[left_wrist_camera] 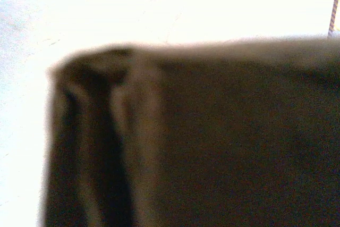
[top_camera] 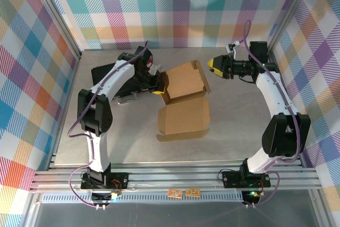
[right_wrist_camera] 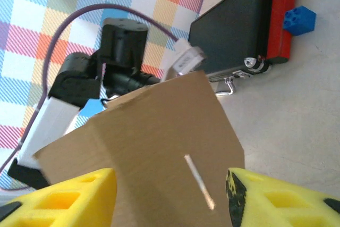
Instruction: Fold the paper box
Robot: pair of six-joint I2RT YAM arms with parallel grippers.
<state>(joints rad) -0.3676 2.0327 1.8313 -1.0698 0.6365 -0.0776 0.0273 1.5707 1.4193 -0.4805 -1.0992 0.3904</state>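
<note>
Paper box (left_wrist_camera: 223, 147) blurred, left tool (top_camera: 158, 91) half-hidden

Obstruction at the centre of the table (top_camera: 239, 126): the paper box (top_camera: 183, 99), one panel lying flat toward the near side, the rest raised behind it. The box's left side is barred by the left gripper (top_camera: 158, 87), closed on the box's left edge, and by the left arm (top_camera: 106, 91). The black case (right_wrist_camera: 234, 30) lies just behind them, taking up the far-left area. The right gripper (top_camera: 215, 65), jaws apart, stands just beside the box's far right corner. There is clear table right of the box, along the near edge in front of the flat panel, and in the far strip below the back wall. Plaid walls (top_camera: 175, 3) close three sides.
</note>
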